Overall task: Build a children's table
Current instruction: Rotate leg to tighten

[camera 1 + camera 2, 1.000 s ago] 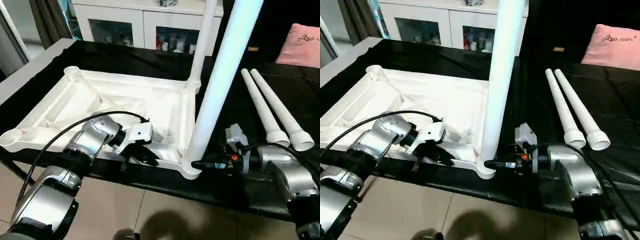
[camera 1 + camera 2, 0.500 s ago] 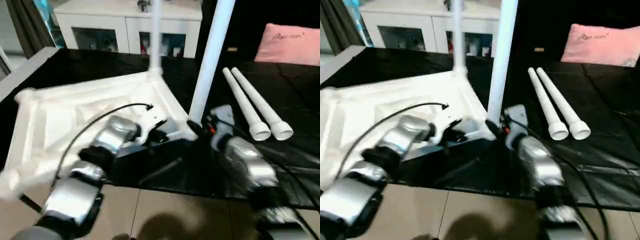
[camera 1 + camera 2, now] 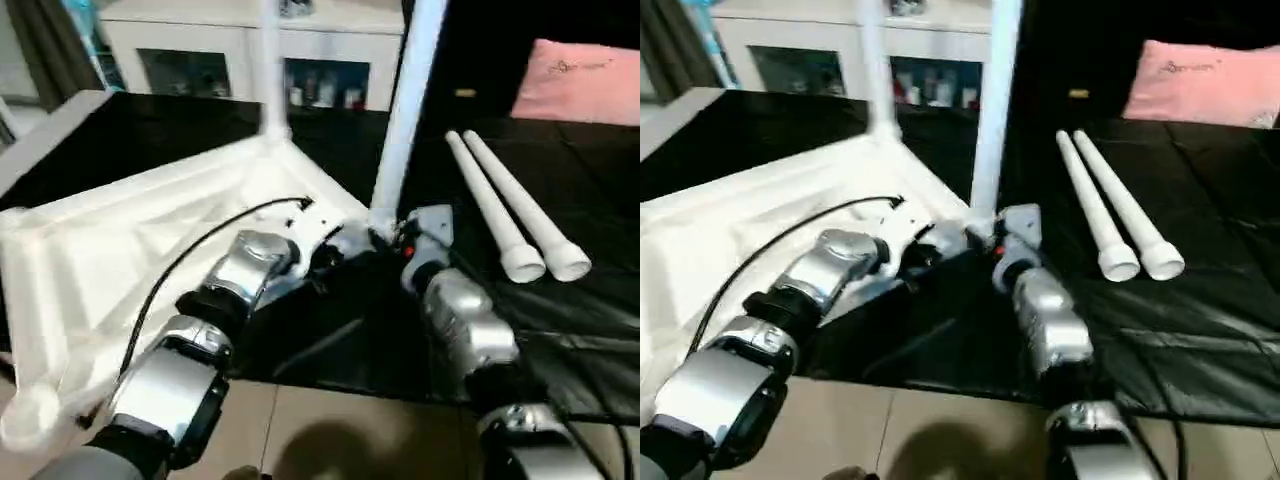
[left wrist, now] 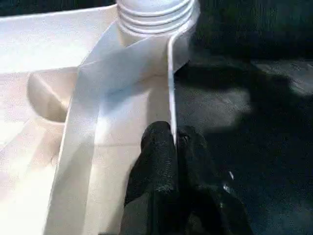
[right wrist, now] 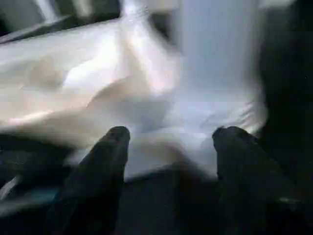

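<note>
My left gripper (image 4: 173,142) is pinched tight (fingers pressed together), forearm reaching forward. My right gripper (image 5: 168,139) stands with its fingers (image 5: 110,147) spread apart, forearm alongside.

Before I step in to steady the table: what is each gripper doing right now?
Left gripper: shut on the thin rim of the white plastic rectangular tabletop.
Right gripper: open, fingers astride the tabletop's corner socket, not clamped.

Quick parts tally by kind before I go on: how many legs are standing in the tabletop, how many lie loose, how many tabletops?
Legs standing in the tabletop: 2
Legs lying loose on the black cloth: 2
Tabletop: 1
Total: 5
</note>
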`<state>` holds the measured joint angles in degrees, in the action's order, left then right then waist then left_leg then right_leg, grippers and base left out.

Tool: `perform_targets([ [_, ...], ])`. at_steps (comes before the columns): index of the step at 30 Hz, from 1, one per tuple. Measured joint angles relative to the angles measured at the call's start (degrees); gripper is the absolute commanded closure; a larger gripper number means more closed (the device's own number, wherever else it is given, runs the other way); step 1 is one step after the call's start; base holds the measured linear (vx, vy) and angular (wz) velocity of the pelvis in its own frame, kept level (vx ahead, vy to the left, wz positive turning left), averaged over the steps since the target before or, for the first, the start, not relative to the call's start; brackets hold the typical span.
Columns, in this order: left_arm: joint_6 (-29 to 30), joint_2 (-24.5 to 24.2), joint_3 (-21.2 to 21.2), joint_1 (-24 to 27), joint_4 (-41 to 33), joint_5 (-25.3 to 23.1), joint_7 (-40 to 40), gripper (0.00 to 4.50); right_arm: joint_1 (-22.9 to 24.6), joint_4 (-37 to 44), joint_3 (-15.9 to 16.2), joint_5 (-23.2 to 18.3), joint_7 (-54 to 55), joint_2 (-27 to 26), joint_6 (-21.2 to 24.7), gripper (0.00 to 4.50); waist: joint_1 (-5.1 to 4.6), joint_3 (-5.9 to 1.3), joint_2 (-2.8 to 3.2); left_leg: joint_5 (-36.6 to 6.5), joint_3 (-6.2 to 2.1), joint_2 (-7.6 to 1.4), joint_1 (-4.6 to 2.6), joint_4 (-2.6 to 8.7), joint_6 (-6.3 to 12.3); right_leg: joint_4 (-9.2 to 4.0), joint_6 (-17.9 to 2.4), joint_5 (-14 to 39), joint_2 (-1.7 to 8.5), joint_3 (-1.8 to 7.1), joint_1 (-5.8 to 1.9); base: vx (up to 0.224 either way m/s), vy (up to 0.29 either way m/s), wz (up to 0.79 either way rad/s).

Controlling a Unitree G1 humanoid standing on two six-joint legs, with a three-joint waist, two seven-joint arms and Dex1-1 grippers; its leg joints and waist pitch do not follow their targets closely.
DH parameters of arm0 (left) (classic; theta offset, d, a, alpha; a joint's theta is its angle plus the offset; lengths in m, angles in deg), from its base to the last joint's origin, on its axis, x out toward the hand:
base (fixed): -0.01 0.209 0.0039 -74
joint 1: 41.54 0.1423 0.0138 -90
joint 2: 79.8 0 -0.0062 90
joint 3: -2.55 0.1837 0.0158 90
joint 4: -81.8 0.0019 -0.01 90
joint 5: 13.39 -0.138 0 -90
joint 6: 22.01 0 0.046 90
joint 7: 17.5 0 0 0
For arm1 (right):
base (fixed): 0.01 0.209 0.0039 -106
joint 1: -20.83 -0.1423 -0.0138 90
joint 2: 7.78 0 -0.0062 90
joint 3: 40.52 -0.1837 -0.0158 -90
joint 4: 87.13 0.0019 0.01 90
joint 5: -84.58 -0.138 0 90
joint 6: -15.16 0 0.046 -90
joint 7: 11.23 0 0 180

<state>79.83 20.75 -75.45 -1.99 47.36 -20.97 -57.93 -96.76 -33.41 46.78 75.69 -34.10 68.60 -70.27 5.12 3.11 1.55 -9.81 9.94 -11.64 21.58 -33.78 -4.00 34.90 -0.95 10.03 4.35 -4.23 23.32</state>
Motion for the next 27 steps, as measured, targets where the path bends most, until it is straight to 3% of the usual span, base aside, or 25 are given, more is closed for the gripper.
perform_targets([
  [4,-2.07,-0.91,0.27,0.02,-0.57,0.44,-3.29,4.50,1.92,2.61,0.83,-1.23,-7.22,4.12,-0.32,1.02,0.75,0.06,0.13,0.14,-0.01,0.01,0.84,-0.20,0.39,0.03,-0.04,0.04,0.02,-0.01,0.64,0.000,0.000,0.00],
  [12,-6.10,-5.54,2.00,1.38,-1.12,0.38,-11.75,4.50,3.68,9.28,-0.85,-4.64,-22.59,16.81,-0.69,0.43,1.30,0.11,0.19,0.01,0.03,-0.02,0.56,-0.28,0.23,0.09,-0.06,-0.02,0.04,0.00,0.42,0.000,0.000,0.00],
  [20,-11.01,-9.19,4.14,3.07,-3.01,0.62,-22.04,4.50,5.01,13.61,1.80,-7.18,-38.20,24.31,1.45,0.02,1.82,0.11,0.18,-0.05,0.04,-0.03,0.51,-0.32,0.13,0.09,-0.07,-0.08,0.04,0.00,0.32,0.000,0.000,0.00],
  [27,-14.63,-12.65,6.64,5.04,-6.90,1.61,-34.01,4.50,4.33,13.48,7.03,-6.07,-47.40,27.57,1.24,0.02,3.40,0.11,0.19,-0.04,0.09,-0.09,0.60,-0.37,0.13,0.09,-0.06,-0.07,0.04,-0.02,0.37,0.000,0.000,0.00],
])
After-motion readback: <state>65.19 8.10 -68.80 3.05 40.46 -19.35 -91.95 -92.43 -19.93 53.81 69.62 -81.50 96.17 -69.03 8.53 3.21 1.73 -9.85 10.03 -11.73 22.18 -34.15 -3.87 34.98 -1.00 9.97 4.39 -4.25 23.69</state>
